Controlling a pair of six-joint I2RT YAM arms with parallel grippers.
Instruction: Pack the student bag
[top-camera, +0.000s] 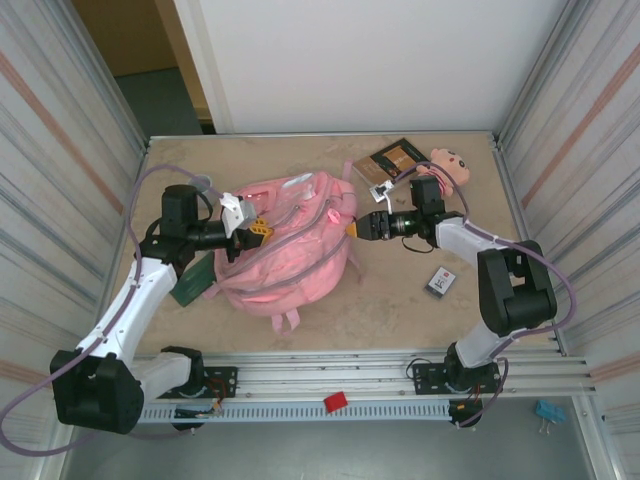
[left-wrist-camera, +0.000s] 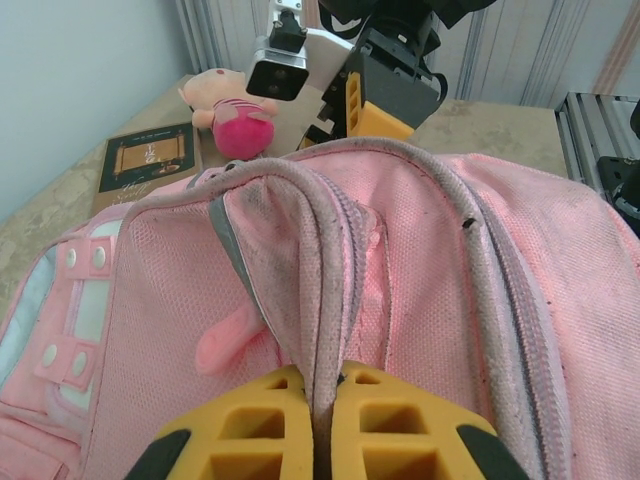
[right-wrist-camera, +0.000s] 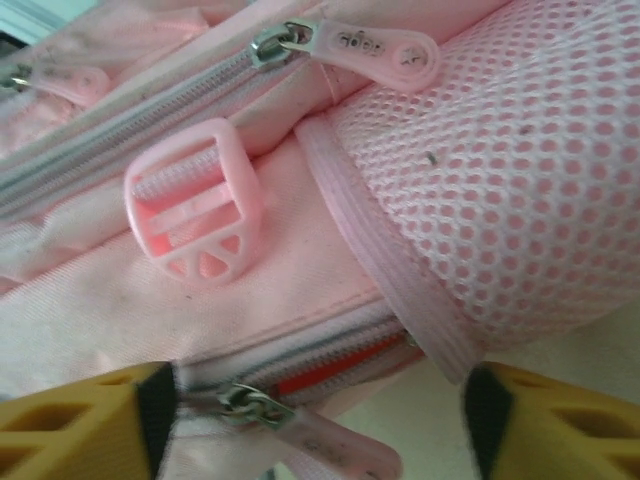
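Note:
The student bag, a big pink backpack, lies mid-table. My left gripper is at its left upper edge. In the left wrist view its yellow fingers are shut on the bag's grey piped zip rim. My right gripper sits at the bag's right side. In the right wrist view the right gripper stands open, with a pale pink zipper pull and its metal slider lying loose between the fingers. Above them are a pink strap buckle and a mesh side pocket.
A brown book and a small plush doll lie at the back right. A small white card box rests near the right arm. A dark green flat item pokes out from under the bag's left side.

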